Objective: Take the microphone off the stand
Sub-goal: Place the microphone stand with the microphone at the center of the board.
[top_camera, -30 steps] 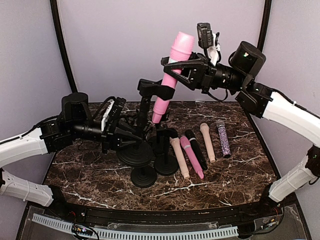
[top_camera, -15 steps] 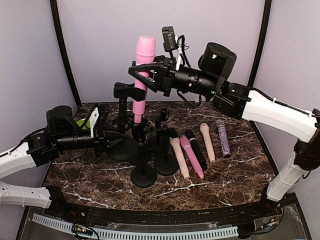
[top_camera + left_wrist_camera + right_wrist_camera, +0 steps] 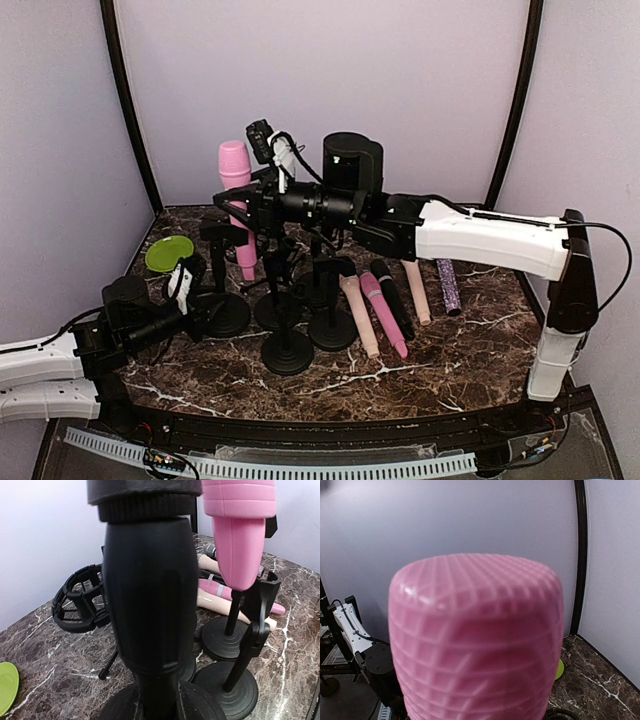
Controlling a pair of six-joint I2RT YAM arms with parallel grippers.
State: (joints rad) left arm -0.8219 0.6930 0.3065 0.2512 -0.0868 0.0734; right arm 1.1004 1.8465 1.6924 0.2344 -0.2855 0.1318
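The pink microphone stands upright at the back left, and my right gripper is shut on its body. Its ribbed head fills the right wrist view and hides my fingers there. Its tapered lower end hangs just right of the black stand's clip, and no part of it shows inside the clip. The stand is held with its round base above the table. Low down, my left gripper is shut on the stand's pole, just above the base.
A green plate lies at the far left. At least three more black stands crowd the middle. Several microphones lie side by side to the right. A black shock mount sits behind the held stand.
Both arms have swung left and down. The pink microphone and the stand have moved from the centre to the left of the table.
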